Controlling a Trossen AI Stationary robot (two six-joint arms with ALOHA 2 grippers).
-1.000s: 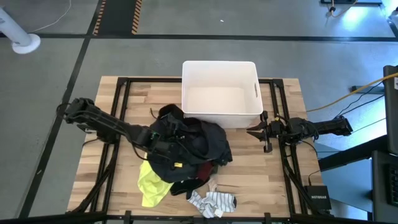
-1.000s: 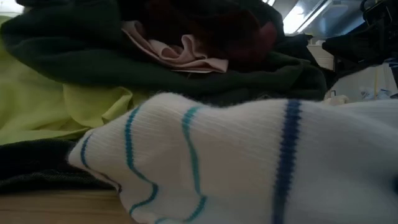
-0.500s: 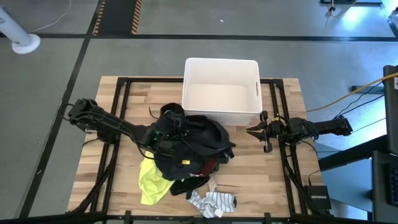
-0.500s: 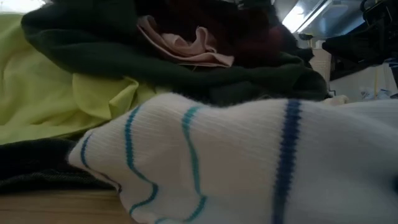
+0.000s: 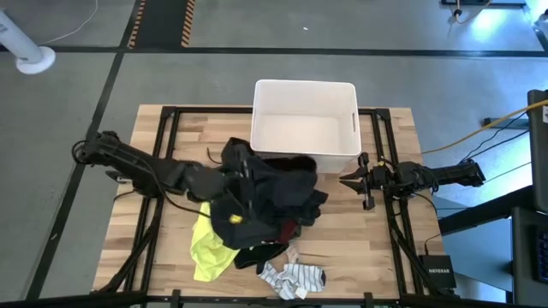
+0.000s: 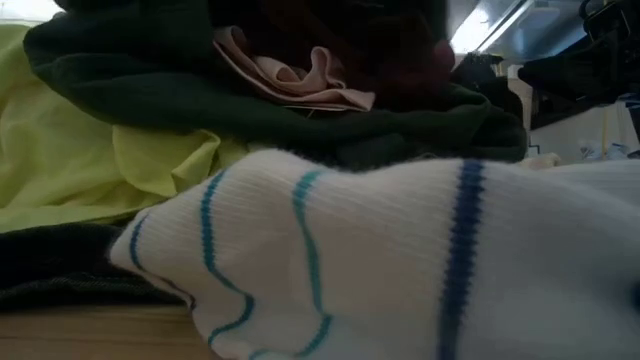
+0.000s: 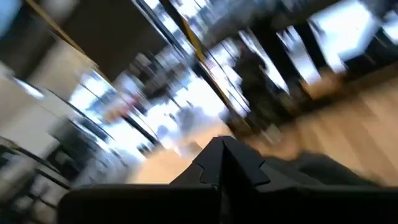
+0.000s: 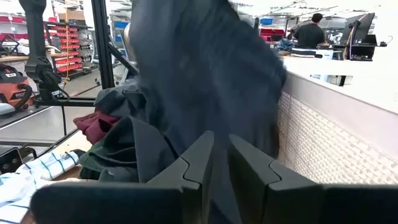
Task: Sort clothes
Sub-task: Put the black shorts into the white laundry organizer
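Observation:
A heap of clothes lies at the table's middle, in front of the white bin (image 5: pixel 304 84). A black garment (image 5: pixel 274 184) is on top. It also shows in the right wrist view (image 8: pixel 205 74), raised high. Under it lie a maroon piece (image 5: pixel 287 229), a neon yellow piece (image 5: pixel 210 248) and a dark green piece (image 6: pixel 250 110). A striped piece (image 5: pixel 295 278) lies near the front edge. My left gripper (image 5: pixel 233 190) is shut on the black garment. My right gripper (image 5: pixel 347 181) is slightly open and empty, to the right of the heap. My left gripper is shut on the black garment, but the place of contact is not clearly seen. The garment stands raised above the heap, and its lower folds (image 5: pixel 300 210) hang slack onto the other clothes.
The bin's front wall (image 8: pixel 336 143) stands close behind the raised garment. Bare wood lies at the table's left (image 5: pixel 163 137) and right front (image 5: pixel 368 248). A person (image 8: pixel 314 31) is in the room beyond.
My left gripper has drawn the black garment up and toward the bin. The garment now reaches close to the bin's front wall. The clothes under it have stirred slightly.

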